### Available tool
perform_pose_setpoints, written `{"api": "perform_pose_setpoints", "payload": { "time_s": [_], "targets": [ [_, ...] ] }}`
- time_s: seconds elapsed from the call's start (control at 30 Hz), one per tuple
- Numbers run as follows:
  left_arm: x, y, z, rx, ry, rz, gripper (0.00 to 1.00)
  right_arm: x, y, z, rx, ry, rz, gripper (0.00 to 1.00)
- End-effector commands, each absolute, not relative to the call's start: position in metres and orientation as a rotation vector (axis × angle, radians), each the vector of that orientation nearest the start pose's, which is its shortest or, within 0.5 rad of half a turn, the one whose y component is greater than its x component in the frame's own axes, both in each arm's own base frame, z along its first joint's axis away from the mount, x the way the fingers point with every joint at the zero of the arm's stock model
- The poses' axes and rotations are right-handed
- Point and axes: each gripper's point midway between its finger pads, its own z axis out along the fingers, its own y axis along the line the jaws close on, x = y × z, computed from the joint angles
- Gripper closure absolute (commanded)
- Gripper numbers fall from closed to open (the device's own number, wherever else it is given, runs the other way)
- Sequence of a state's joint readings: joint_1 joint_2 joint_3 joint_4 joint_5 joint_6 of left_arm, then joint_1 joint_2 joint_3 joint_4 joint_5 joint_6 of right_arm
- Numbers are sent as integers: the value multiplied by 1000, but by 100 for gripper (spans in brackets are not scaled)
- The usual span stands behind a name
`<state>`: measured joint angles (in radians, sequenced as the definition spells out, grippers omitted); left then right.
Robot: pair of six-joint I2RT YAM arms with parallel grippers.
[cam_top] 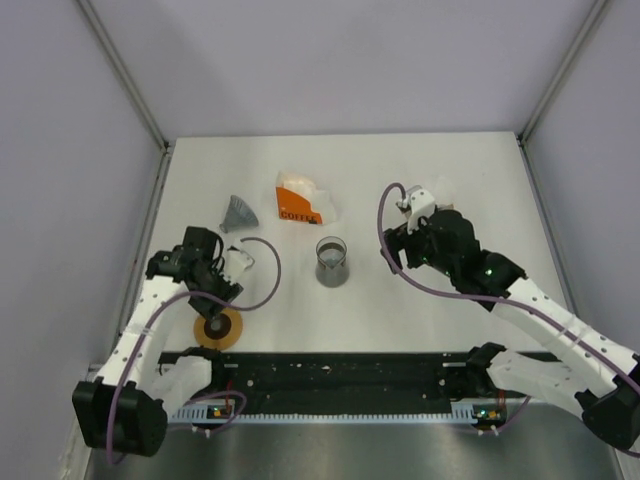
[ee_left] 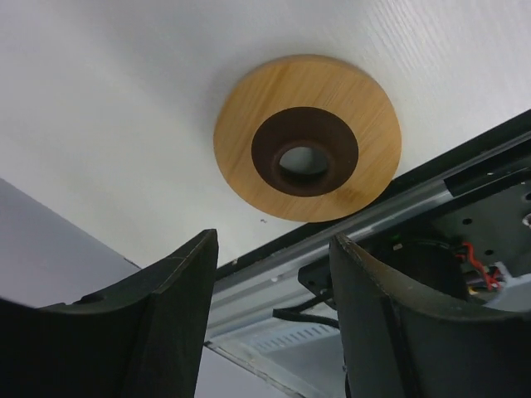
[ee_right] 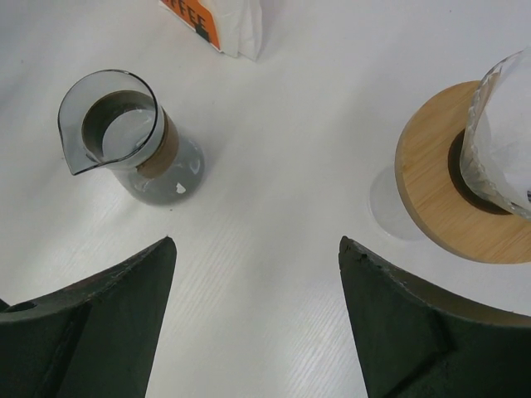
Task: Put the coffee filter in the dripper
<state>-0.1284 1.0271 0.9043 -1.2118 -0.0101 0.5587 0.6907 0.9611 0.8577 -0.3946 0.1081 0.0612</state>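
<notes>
White table (cam_top: pixel 380 330), left pincer (ee_left: pixel 274 240) spread over wooden ring (ee_left: pixel 307 137), probably the dripper

I log the carafe (cam_top: pixel 331 262) from high overhead and, closer, from the right wrist; the left wrist views the tabletop (ee_left: pixel 124 99) near-left of it.

My left arm (cam_top: pixel 140 320) and right arm (cam_top: pixel 560 320) are white shells with black joints. A purple cable (cam_top: pixel 277 272) loops off each. My fingers (ee_left: pixel 158 332) are thick, matte black and curved. A green light (cam_top: pixel 487 268) glows on my right wrist.
</notes>
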Motion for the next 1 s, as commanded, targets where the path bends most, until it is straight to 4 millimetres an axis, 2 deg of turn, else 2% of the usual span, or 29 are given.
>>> {"api": "perform_pose_setpoints", "payload": {
  "time_s": [0.0,0.1,0.2,0.3,0.4,0.57,0.63,0.7,0.87,0.93,0.97],
  "targets": [
    [181,5,98,1137,2508,170,40,257,192,231,-585,1904,378,20],
    [175,-15,77,1207,2485,3,43,256,192,233,-585,1893,383,20],
    [182,-6,62,1214,2491,82,46,254,191,236,-584,1885,391,20],
    [178,11,48,1272,2539,181,50,252,190,239,-582,1874,400,20],
    [174,18,39,1313,2582,217,56,251,191,241,-584,1866,407,20],
    [168,19,40,1375,2571,208,57,252,192,240,-587,1870,405,20],
    [171,25,36,1382,2561,263,56,252,192,238,-587,1875,405,20],
    [175,27,29,1343,2568,289,55,252,193,237,-587,1875,407,20],
    [183,14,7,1260,2589,222,53,254,194,235,-592,1881,406,20],
    [187,13,1,1262,2580,249,57,253,194,236,-594,1879,406,20],
    [188,13,-1,1269,2575,265,66,253,194,237,-591,1878,411,20]
  ]
}}
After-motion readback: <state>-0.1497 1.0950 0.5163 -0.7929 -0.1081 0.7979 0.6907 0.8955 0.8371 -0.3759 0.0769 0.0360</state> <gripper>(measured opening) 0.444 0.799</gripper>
